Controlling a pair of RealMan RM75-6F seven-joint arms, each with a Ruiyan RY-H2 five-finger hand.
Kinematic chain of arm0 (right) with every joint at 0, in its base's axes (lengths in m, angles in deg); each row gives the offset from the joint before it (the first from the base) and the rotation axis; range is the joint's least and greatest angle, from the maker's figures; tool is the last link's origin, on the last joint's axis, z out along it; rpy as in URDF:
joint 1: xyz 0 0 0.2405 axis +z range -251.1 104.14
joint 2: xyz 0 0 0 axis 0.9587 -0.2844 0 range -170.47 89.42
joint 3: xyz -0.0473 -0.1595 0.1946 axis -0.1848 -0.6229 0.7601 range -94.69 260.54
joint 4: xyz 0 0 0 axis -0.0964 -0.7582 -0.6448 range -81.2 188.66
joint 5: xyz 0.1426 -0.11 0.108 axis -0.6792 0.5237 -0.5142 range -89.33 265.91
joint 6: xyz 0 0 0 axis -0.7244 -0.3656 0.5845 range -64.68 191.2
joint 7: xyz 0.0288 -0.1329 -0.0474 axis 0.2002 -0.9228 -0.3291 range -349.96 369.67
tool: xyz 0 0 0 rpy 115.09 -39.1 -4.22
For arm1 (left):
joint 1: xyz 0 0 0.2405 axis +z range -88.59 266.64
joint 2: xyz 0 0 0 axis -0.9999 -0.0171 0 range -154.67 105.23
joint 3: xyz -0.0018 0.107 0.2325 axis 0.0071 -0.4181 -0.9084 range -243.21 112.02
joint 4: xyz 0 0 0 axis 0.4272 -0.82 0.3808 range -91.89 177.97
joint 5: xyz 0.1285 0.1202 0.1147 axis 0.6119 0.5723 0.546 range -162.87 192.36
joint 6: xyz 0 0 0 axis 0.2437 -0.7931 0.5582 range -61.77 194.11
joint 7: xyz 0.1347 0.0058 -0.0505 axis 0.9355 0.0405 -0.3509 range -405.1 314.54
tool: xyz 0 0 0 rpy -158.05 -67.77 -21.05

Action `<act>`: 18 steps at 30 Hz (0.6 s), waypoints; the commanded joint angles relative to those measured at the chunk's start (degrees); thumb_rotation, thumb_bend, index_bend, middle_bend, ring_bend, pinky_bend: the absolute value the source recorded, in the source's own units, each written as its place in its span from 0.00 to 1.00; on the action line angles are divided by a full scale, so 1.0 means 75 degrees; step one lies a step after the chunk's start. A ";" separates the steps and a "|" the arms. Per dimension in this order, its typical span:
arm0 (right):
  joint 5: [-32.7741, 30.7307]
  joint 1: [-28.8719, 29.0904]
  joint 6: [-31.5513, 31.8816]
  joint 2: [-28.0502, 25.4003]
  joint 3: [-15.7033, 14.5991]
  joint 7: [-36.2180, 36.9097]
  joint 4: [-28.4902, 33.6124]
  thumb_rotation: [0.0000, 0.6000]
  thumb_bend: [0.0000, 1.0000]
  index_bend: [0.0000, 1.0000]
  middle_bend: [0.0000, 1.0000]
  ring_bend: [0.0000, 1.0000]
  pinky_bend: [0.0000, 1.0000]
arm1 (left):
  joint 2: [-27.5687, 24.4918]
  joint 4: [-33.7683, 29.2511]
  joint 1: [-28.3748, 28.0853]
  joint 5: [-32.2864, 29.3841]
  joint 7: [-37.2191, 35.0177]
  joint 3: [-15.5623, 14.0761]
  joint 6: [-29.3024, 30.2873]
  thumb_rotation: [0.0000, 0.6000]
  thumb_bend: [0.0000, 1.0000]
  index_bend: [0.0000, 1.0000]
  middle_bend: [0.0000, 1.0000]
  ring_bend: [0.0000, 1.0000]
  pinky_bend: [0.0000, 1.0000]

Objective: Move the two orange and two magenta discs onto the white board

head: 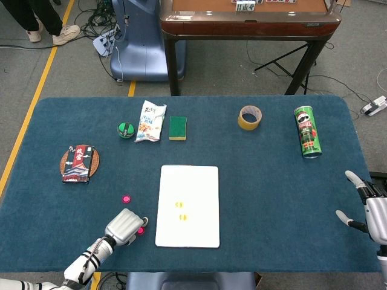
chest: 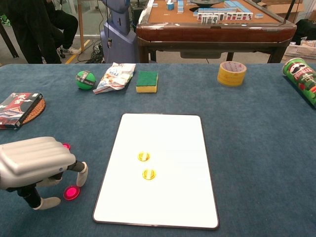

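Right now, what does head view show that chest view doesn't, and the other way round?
Only the head view shows the right hand, fingers apart and holding nothing, at the table's right edge, plus the whole Pringles can lying flat.

Only the chest view shows most of the mahjong tiles on the wooden table behind, and the left hand's fingers beside the near magenta disc, which lies on the cloth.

Both show the left hand, the white board with two orange discs, the far magenta disc, the green ball, sponge and tape roll.
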 commanded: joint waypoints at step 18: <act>-0.0009 0.0012 -0.0024 0.0002 0.0000 -0.0005 -0.0004 1.00 0.00 0.14 0.27 0.26 0.38 | 0.0070 0.0119 0.0125 -0.0107 -0.0049 0.0163 -0.0236 1.00 0.32 0.54 1.00 1.00 1.00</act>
